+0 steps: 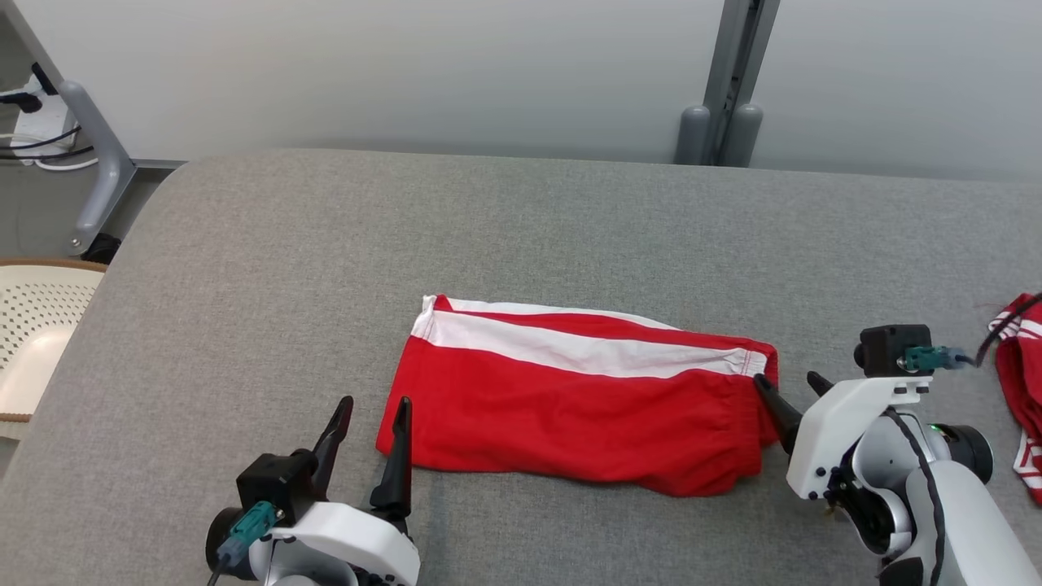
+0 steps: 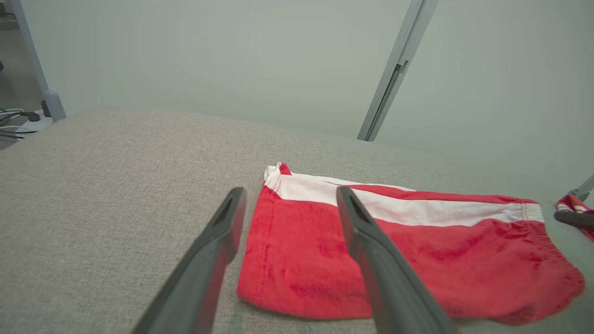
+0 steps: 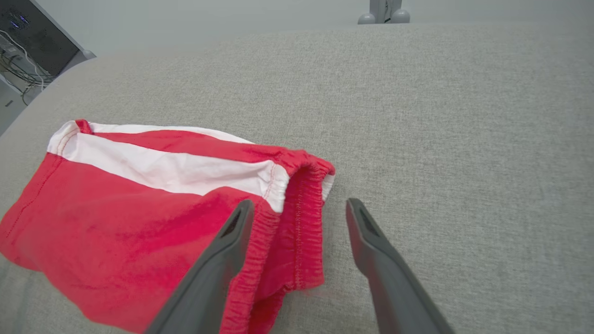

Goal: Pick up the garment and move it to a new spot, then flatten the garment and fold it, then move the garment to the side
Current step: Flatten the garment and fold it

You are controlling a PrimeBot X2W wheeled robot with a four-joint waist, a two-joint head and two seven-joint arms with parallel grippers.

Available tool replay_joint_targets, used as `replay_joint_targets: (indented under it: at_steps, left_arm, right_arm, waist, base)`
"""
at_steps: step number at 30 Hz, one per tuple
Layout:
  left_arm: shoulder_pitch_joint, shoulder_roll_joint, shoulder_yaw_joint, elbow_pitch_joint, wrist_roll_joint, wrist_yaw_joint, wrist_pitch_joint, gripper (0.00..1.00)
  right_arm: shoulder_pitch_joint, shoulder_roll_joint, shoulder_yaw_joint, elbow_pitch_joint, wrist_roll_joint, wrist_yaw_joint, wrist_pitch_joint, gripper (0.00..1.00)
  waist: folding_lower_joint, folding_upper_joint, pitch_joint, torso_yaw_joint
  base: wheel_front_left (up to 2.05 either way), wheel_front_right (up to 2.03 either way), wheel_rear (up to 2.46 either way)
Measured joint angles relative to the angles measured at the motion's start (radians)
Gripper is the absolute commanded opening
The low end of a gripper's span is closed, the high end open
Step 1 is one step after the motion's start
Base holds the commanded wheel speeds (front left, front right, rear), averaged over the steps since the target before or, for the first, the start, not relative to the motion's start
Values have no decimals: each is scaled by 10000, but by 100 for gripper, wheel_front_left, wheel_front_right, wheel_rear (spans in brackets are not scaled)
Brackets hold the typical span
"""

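Grey table (image 1: 244,268): folded red-and-white garment (image 1: 570,399).

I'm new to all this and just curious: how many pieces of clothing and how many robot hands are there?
Red-and-white garments: 2 (folded shorts, second garment at right edge)
Robot hands: 2 (left hand, right hand, both open)
Total: 4

The garment (image 1: 570,407) is a pair of red shorts, folded over into a long, roughly flat rectangle. It lies in the lower middle of the head view, running left to right, its right end a little lower. A white band (image 1: 586,350) runs along its upper edge. The gathered waistband (image 3: 297,218) is at the right end, the stitched hem (image 2: 260,241) at the left. The lower right corner is rumpled.
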Motion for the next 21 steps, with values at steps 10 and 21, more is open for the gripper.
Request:
replay_joint_targets:
  at_steps: [10, 21]
  left_arm:
    - [35, -242, 238, 182, 270, -276, 0, 100]
    - [16, -362, 508, 226, 548, -499, 0, 100]
  right_arm:
    - [-720, 4, 12, 1833, 199, 0, 497, 100]
    - [-1581, 44, 334, 3402, 809, 0, 813, 38]
  waist:
    - [0, 0, 19, 228]
    - [0, 0, 230, 386]
  base:
    - [0, 0, 0]
    - [0, 0, 0]
